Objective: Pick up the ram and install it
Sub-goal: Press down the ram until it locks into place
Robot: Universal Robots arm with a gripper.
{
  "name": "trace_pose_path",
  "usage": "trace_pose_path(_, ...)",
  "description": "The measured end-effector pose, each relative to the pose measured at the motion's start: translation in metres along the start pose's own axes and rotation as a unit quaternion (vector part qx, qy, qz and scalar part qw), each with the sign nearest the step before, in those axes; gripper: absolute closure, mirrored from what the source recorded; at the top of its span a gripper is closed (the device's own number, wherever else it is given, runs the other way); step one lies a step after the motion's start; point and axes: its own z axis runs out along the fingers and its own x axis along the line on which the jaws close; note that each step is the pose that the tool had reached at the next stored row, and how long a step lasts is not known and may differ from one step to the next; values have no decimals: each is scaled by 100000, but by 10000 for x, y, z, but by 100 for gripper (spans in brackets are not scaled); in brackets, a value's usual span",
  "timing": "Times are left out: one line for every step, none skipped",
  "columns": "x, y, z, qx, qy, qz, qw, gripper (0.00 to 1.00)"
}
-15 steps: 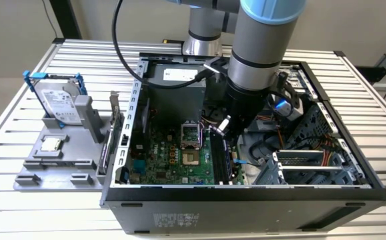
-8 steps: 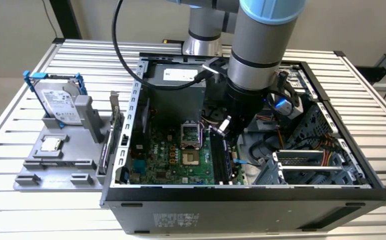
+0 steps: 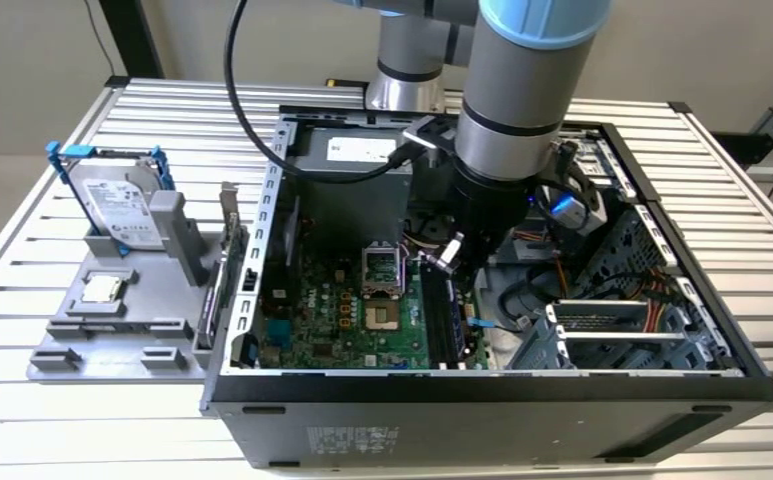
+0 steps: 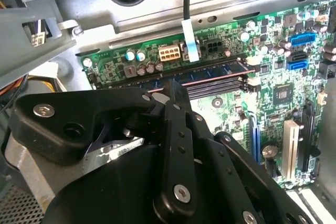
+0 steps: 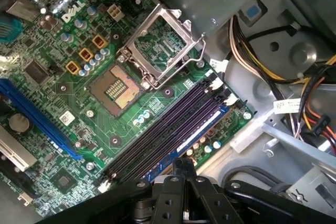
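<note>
One arm (image 3: 520, 110) and one gripper (image 3: 450, 255) are counted. One ram (image 5: 202, 129), one open computer case (image 3: 493, 400), one motherboard (image 3: 346, 310), one CPU socket (image 5: 115, 87), one hard drive (image 3: 117, 205) and one CPU chip (image 3: 102, 288) are also counted. The number of memory slots cannot be told with certainty.

In the exterior view, the arm is held nearly upright above the case. Its wrist is lowered into the case interior, and the gripper is placed over the memory slots (image 5: 157, 135), on the exterior view's right of the socket.

In both wrist views the ram is seen as a bluish strip lying low in the outermost slot of the bank, beside the dark slots and next to the motherboard edge. The middle of the strip is covered by the fingertips (image 5: 177, 167).

The fingers are drawn together, with almost no gap between them. Whether the ram's edge is pinched or only touched from above cannot be told.

The hard drive, in blue brackets, is stood on edge in a grey holder (image 3: 106, 340) outside the case, on the exterior view's left. The CPU chip is laid flat on the same holder, well apart from the gripper
</note>
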Motion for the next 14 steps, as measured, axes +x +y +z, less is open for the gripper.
trace_pose_path(1, 1, 2, -10, -33, -492, 99999, 100)
trace_pose_path(2, 2, 4, -32, -81, -1035, 99995, 100)
trace_pose_path(2, 2, 5, -81, -157, -1622, 99987, 100)
trace_pose_path(2, 3, 6, -146, -249, -2227, 99975, 100)
trace_pose_path(2, 3, 7, -199, -336, -2886, 99958, 100)
trace_pose_path(3, 3, 8, -256, -420, -3579, 99935, 100)
trace_pose_path(3, 4, 9, -336, -538, -4240, 99908, 100)
trace_pose_path(3, 4, 10, -425, -665, -4948, 99874, 100)
trace_pose_path(3, 4, 10, -494, -762, -5585, 99840, 100)
trace_pose_path(3, 4, 12, -568, -869, -6246, 99799, 100)
trace_pose_path(3, 4, 13, -650, -985, -6891, 99755, 100)
trace_pose_path(3, 4, 14, -742, -1114, -7543, 99706, 100)
trace_pose_path(3, 5, 15, -810, -1193, -8030, 99667, 100)
trace_pose_path(2, 5, 16, -869, -1205, -8471, 99630, 100)
